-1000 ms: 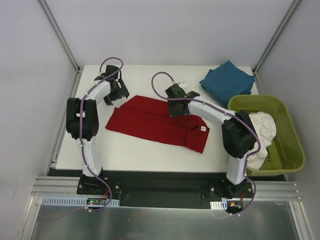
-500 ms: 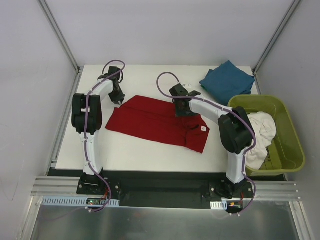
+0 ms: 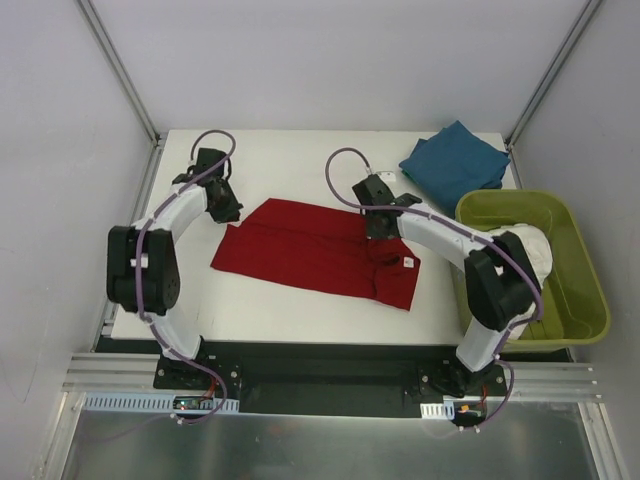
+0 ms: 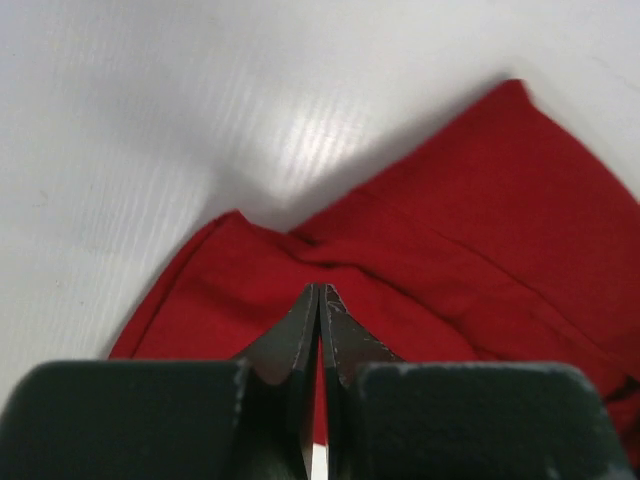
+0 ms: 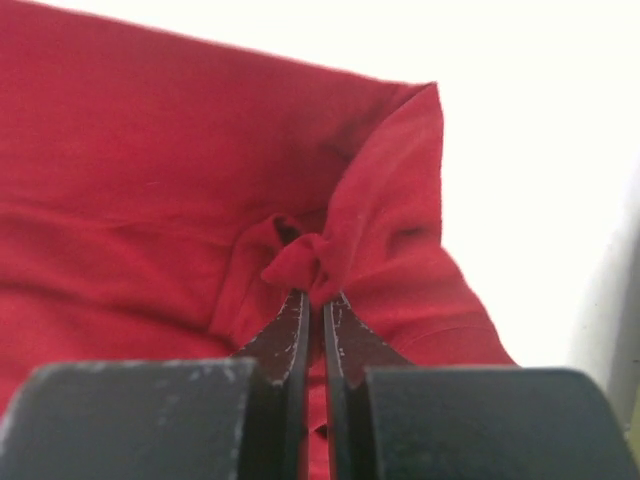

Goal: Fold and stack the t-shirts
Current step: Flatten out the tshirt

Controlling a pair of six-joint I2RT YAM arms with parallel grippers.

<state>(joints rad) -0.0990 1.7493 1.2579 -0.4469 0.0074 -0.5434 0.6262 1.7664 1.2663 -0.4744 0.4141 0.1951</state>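
The deep red t-shirt (image 3: 300, 250) lies spread across the middle of the table, its white neck label (image 3: 408, 263) at the right end. My left gripper (image 3: 232, 213) is at the shirt's far left corner. In the left wrist view its jaws (image 4: 320, 290) are pressed together on the red cloth (image 4: 480, 230). My right gripper (image 3: 377, 230) is at the far edge near the collar. In the right wrist view its jaws (image 5: 318, 297) are shut on a small bunch of red cloth (image 5: 150, 150). The teal-blue t-shirt (image 3: 455, 160) lies folded at the back right. The white t-shirt (image 3: 525, 260) lies inside the tub.
The olive-green tub (image 3: 575, 240) stands at the table's right edge, beside the right arm. The white table (image 3: 300, 165) ends at metal frame posts at both back corners. The folded teal shirt lies just behind the tub.
Both grippers came down onto the red shirt's far edge and shut on it. The left arm swung outward to the left, and the shirt's far edge shifted slightly toward the front.
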